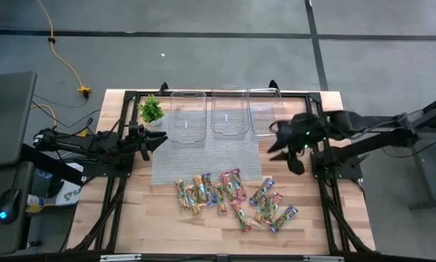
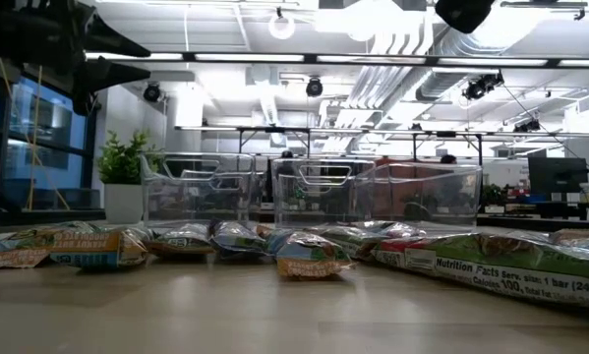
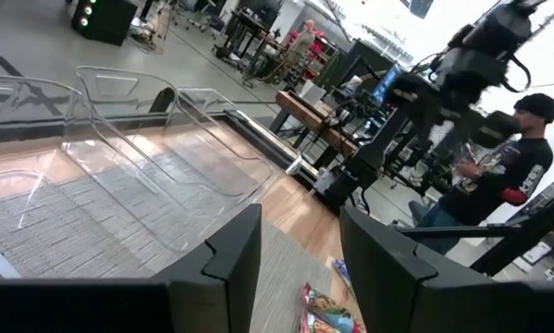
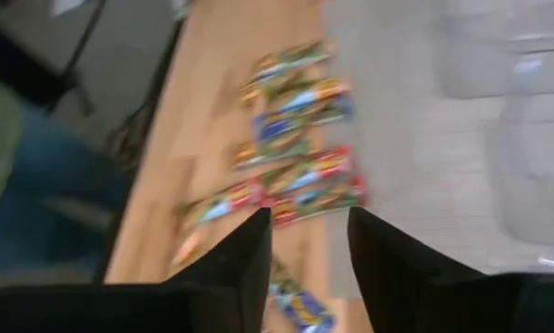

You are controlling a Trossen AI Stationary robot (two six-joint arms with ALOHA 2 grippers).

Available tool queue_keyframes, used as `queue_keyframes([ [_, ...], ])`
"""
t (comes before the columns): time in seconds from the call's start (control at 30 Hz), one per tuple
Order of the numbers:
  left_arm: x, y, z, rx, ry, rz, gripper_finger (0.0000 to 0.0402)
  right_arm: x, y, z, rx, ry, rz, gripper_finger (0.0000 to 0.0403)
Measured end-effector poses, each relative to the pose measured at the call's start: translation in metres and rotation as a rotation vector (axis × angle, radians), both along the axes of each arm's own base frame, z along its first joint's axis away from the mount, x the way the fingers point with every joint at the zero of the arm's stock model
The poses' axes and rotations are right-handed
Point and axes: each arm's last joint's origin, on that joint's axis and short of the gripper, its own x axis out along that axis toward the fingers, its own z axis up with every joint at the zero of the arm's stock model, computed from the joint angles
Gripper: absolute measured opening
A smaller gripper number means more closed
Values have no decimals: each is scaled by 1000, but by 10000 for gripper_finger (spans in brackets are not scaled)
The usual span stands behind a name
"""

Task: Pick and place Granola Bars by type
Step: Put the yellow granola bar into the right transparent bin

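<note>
Granola Bars (image 1: 232, 196) scattered in a loose heap on the wooden table (image 1: 130, 218), toward its front edge, just in front of the grey mat (image 1: 203, 154); green-tan, red-pink and blue-purple wrappers mixed, several overlapping. Behind them, on the mat's far edge, three clear plastic tubs (image 1: 187, 116) in a row, none showing a bar inside. Small green plant (image 1: 151, 109) beside the leftmost tub. Right gripper (image 1: 284, 149) raised over the table's right side, beside the rightmost tub, fingers apart with nothing between. Left gripper (image 1: 159, 138) at the mat's left edge, fingers apart, holding nothing. Person (image 3: 498, 166) in dark clothing beyond the table.
</note>
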Motion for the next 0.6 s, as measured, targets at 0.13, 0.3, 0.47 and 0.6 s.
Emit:
queue_keyframes([
  [0.13, 0, 0, -1, -2, 9, -1, 142, 16, 20, -14, 11, 77, 105, 154],
  [0.3, 0, 0, -3, 2, 30, -1, 142, 35, 43, -42, -27, 222, 236, 182],
  [0.47, 0, -1, -5, 4, 55, -47, 142, 56, 58, -72, -41, 349, 306, 213],
  [0.6, 0, -2, -8, 5, 80, -77, 142, 68, 69, -97, -80, 428, 363, 226],
])
